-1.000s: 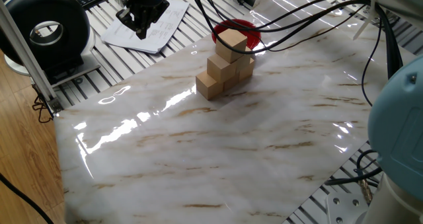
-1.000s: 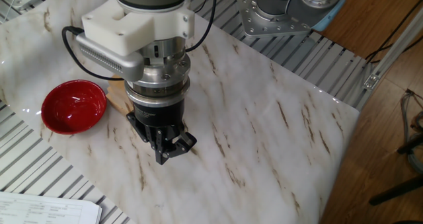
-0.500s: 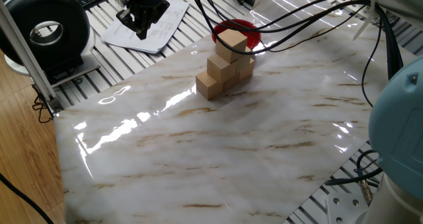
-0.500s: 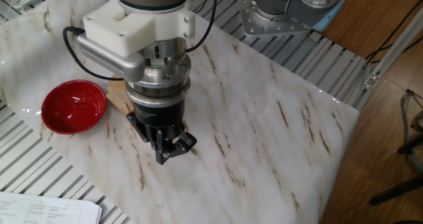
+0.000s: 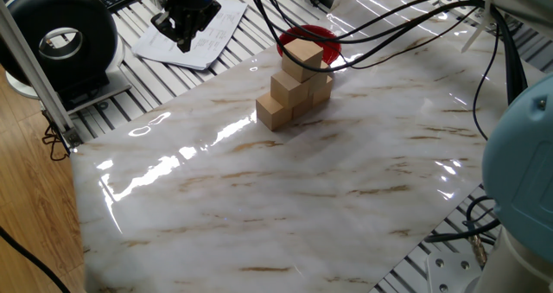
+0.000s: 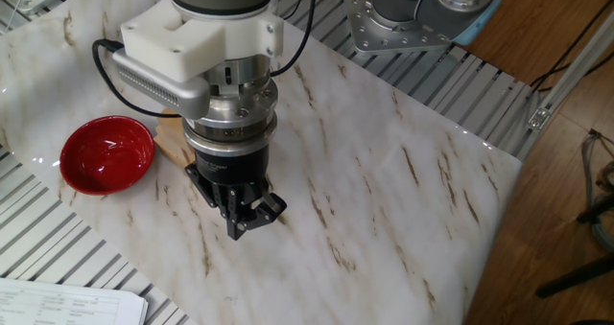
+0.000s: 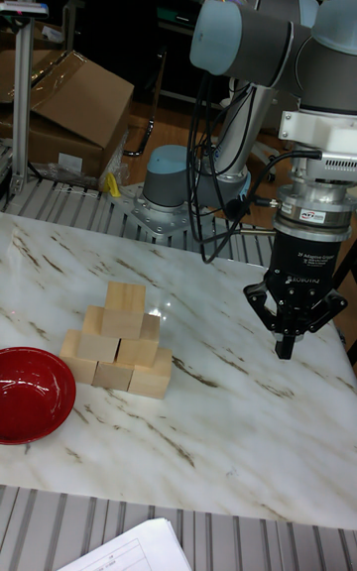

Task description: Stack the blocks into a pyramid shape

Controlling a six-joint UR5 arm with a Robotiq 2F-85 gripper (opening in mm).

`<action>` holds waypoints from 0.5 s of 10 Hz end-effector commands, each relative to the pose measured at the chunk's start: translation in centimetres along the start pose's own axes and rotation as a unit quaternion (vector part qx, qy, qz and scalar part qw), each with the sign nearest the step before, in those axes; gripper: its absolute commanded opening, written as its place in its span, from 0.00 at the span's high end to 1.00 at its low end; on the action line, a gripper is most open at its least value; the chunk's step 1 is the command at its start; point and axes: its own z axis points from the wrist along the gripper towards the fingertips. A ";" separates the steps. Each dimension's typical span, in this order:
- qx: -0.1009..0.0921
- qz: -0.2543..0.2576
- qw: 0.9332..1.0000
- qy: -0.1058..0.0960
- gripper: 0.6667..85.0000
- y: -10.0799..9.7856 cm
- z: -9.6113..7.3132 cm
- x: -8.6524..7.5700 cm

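The blocks are light-tan wooden cubes stacked as a stepped pyramid on the marble table, with one cube on top. The tall fixed view shows the same stack at left of centre, three tiers high. My gripper hangs well to the right of the stack, above the table, its fingers drawn together to a point with nothing between them. In one fixed view the gripper is over the far left edge of the table. In the other fixed view the gripper hides most of the blocks.
A red bowl sits right behind the stack and shows again in the tall view. A paper sheet lies off the table edge under the gripper. Black cables hang over the far side. A black round device stands at left.
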 end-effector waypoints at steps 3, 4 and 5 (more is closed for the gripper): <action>-0.008 0.002 1.000 -0.004 1.00 0.3 0.0 -0.3; -0.009 0.003 1.000 -0.004 1.00 0.3 0.1 -0.4; -0.009 0.003 1.000 -0.004 1.00 0.3 0.1 -0.4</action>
